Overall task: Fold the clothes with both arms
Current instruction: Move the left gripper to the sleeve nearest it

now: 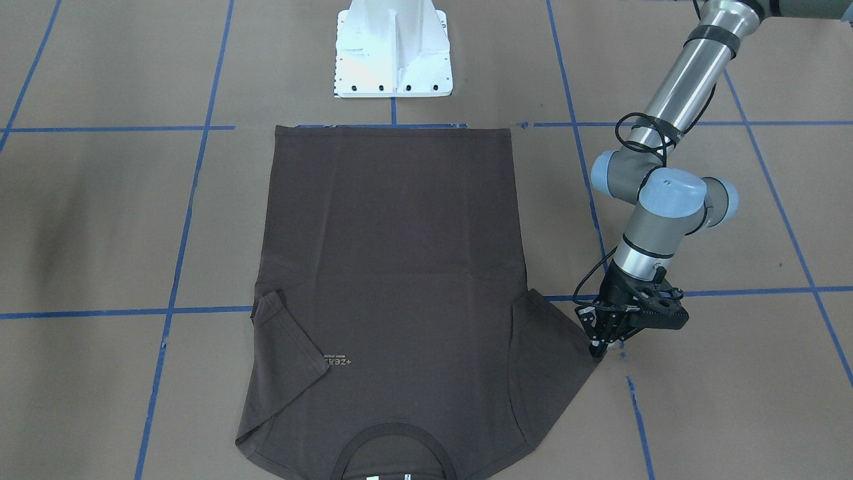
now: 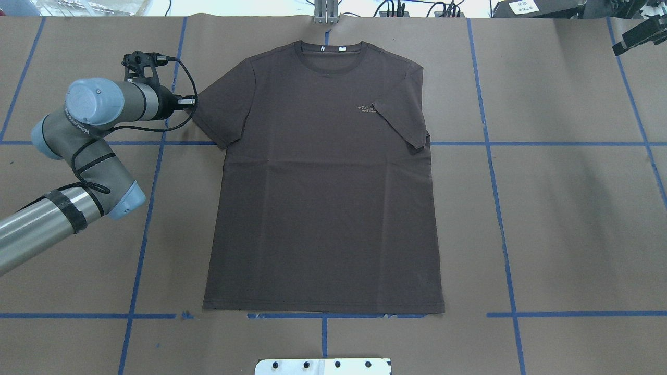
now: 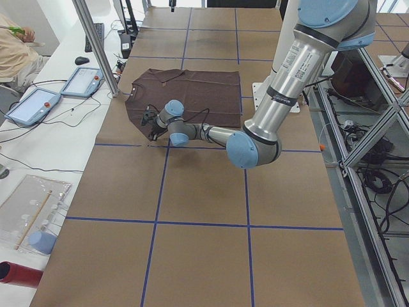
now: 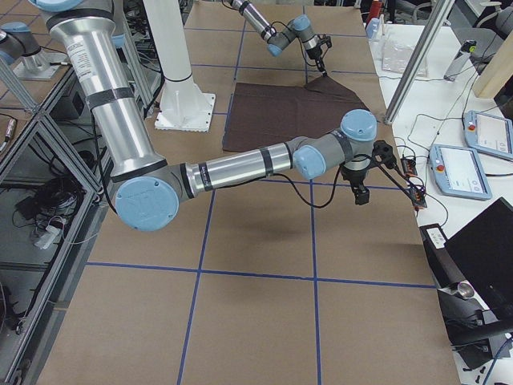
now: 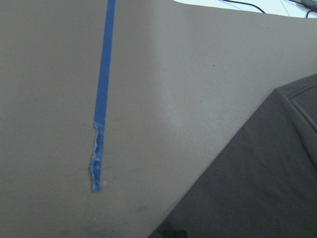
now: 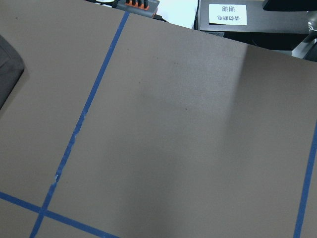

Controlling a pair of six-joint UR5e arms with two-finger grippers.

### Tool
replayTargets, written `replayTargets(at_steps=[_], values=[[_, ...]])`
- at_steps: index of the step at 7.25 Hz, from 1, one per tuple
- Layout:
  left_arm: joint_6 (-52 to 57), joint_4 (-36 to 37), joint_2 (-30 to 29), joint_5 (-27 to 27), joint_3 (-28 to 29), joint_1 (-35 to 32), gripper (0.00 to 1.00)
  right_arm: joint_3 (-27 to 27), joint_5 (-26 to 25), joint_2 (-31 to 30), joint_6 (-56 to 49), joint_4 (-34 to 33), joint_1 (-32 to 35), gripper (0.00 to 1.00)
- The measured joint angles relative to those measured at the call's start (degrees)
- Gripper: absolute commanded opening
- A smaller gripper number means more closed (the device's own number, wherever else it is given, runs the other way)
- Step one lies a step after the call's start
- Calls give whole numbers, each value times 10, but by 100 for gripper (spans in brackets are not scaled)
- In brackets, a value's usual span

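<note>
We see collar of dark brown-grey short-sleeved T-shirt (image 1: pixel 393 267) cut by front-facing view's lower edge. Grip of black two-finger left gripper (image 1: pixel 602 348) at T-shirt's sleeve tip: too small to judge. Same for black two-finger right gripper (image 4: pixel 361 195), well apart from T-shirt.

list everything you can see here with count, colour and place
T-shirt: 1, dark brown, flat mid-table, collar away from robot
table: 1, brown, blue tape grid
pedestal: 1, white, by the hem
pendants: 2, grey, bench beyond the collar
person: 1, beige top, beside that bench
left arm: 1, silver and light blue, reaching to a sleeve
left gripper: 1, black, at that sleeve's tip
right arm: 1, same colours, over the table's right end
right gripper: 1, black, off the shirt
</note>
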Motion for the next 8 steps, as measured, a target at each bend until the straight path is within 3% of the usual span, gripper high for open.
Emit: replayTargets(at_steps=[7, 8], values=[[27, 4, 1, 1, 7, -1, 49, 0, -1, -3, 1, 2, 0, 100], [26, 5, 1, 1, 7, -1, 44, 0, -1, -4, 1, 2, 0, 100]])
